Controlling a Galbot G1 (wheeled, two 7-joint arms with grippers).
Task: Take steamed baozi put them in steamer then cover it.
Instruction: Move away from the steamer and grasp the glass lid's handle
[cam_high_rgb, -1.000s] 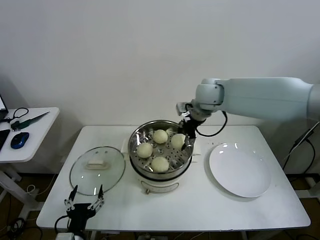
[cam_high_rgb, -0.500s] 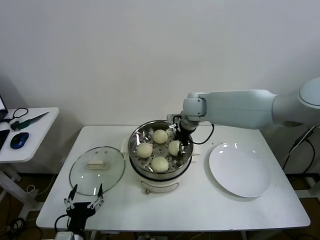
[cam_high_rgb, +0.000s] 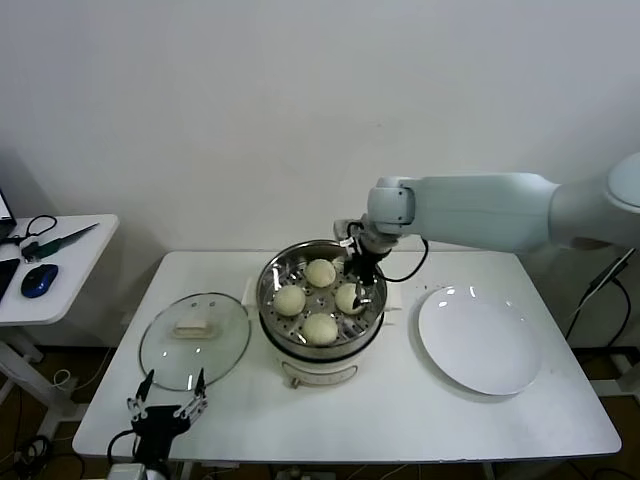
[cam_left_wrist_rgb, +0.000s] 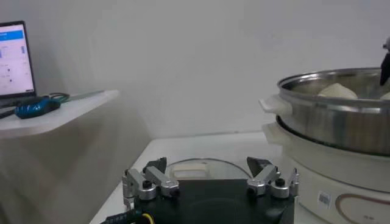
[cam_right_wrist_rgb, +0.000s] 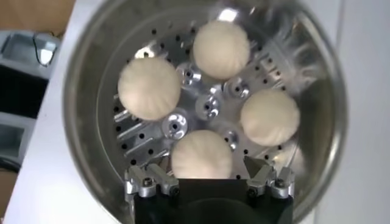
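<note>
With four steamed baozi (cam_right_wrist_rgb: 205, 152) lying in the steamer (cam_high_rgb: 322, 345), right gripper (cam_right_wrist_rgb: 209, 175) hovers fully open above, holding nothing; left gripper (cam_left_wrist_rgb: 210, 182) open, empty

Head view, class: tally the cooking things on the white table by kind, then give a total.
Small round cream-white buns: 4
Round shiny stainless-steel steamer pot: 1
Round clear glass lid: 1
Flat white plate: 1
Total: 7
</note>
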